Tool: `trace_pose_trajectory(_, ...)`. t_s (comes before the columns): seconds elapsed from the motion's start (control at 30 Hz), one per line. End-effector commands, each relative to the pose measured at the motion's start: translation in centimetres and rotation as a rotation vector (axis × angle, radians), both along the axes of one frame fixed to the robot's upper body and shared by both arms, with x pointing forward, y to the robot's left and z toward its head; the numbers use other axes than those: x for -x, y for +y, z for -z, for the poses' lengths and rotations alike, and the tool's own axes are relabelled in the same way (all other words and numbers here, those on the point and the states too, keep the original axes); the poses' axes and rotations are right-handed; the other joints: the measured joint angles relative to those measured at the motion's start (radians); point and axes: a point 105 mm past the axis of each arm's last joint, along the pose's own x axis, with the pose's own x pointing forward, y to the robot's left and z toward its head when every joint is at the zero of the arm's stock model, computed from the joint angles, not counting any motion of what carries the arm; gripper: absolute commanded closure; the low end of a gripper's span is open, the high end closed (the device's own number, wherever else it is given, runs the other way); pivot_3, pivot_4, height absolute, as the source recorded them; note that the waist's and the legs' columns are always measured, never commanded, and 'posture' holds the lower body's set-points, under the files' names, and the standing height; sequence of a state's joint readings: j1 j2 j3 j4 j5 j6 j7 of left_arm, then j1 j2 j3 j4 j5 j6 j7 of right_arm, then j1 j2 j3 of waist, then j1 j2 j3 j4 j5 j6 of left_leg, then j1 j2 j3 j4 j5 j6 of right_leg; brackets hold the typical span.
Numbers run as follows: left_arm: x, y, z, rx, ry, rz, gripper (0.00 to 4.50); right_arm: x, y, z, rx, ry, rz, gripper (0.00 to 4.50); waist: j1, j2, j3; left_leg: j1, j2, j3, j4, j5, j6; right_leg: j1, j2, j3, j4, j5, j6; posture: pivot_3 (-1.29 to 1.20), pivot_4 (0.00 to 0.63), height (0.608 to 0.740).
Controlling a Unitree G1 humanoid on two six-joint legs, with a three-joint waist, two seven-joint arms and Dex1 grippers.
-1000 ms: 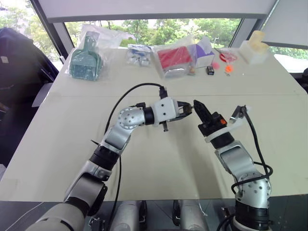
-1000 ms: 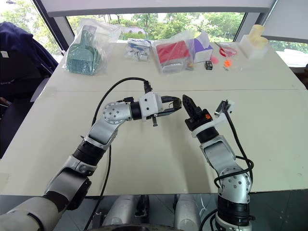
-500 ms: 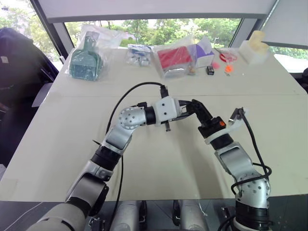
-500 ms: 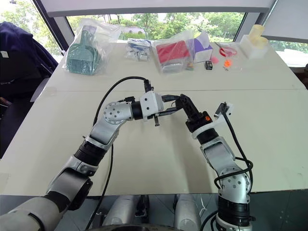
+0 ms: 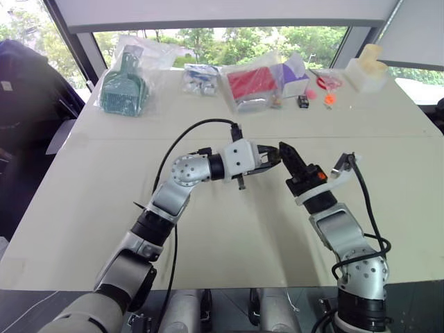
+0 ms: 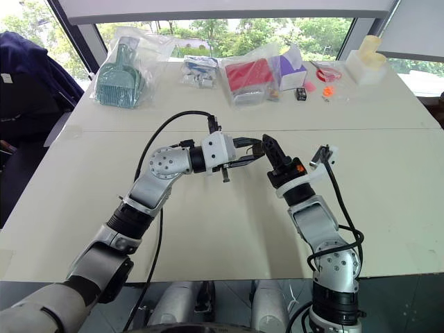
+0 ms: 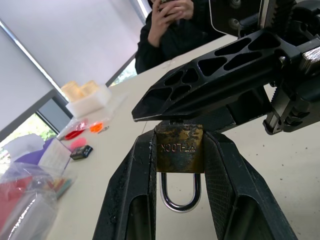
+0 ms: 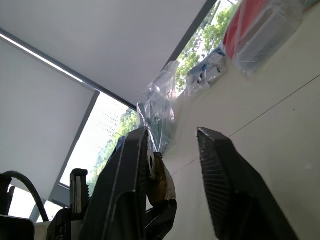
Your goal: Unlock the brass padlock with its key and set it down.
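Note:
The brass padlock (image 7: 179, 149) hangs above the table, its silvery shackle (image 7: 179, 195) pointing back toward the left wrist. My left gripper (image 5: 270, 158) is shut on it, one finger on each side of the body. My right gripper (image 5: 284, 150) stands just to the right of it with its tips at the padlock's outer end. One of its fingers (image 7: 215, 75) lies across the top of the padlock. In the right wrist view its fingers are open, and the padlock (image 8: 161, 181) shows between them, beside the left-hand finger. The key is hidden.
Along the table's far edge lie a bagged green scoop (image 5: 123, 87), a bagged red box (image 5: 251, 84), a purple box (image 5: 291, 76), a small black box (image 5: 303, 101), orange bits (image 5: 328, 97) and a white block (image 5: 366, 68). A person in dark clothes (image 7: 175, 25) sits beyond the table.
My right gripper's fingers have spread apart from shut. It leaned in to the left gripper's tips half a second ago and has eased back a little. The left arm has kept still.

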State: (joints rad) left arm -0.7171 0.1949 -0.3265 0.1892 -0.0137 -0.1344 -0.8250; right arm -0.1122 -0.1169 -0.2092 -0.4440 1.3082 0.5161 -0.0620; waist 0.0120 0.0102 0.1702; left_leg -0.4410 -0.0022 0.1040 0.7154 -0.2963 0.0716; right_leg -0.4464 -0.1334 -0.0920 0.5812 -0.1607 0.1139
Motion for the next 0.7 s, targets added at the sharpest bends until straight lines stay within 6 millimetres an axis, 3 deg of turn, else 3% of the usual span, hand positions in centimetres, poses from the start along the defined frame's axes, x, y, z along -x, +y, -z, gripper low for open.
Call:
trace_pose_trajectory(0.03,0.0,0.3,-1.3,0.051,-0.003,-0.001,3.73,0.3,-0.7,-1.0,-0.015,-0.049,0.027,1.24,-0.001,0.000,0.000,0.000,0.000,0.000,0.000,0.000,0.000,0.000,0.000,0.000,0.000,0.000,0.000,0.00,0.150,0.735)
trace_pose_trajectory(0.1,-0.1,0.3,-1.1,0.054,0.023,-0.003,3.73,0.3,-0.9,-1.1,-0.021,-0.049,0.040,0.15,0.000,0.000,0.000,0.000,0.000,0.000,0.000,0.000,0.000,0.000,0.000,0.000,0.000,0.000,0.000,0.00,0.150,0.735)
trace_pose_trajectory(0.47,-0.3,0.5,-0.8,0.045,0.097,0.002,3.73,1.0,0.1,-1.4,-0.023,-0.063,-0.025,0.15,0.000,0.000,0.000,0.000,0.000,0.000,0.000,0.000,0.000,0.000,0.000,0.000,0.000,0.000,0.000,0.00,0.150,0.735)
trace_pose_trajectory(0.57,-0.3,0.4,-0.8,0.045,0.095,0.002,3.73,1.0,0.3,-1.3,-0.025,-0.055,-0.037,1.00,0.000,0.000,0.000,0.000,0.000,0.000,0.000,0.000,0.000,0.000,0.000,0.000,0.000,0.000,0.000,0.00,0.150,0.735)
trace_pose_trajectory(0.7,-0.3,0.4,-0.9,0.047,0.090,0.004,3.73,1.0,0.5,-1.1,-0.026,-0.040,-0.044,3.17,0.000,0.000,0.000,0.000,0.000,0.000,0.000,0.000,0.000,0.000,0.000,0.000,0.000,-0.001,-0.001,0.00,0.150,0.735)
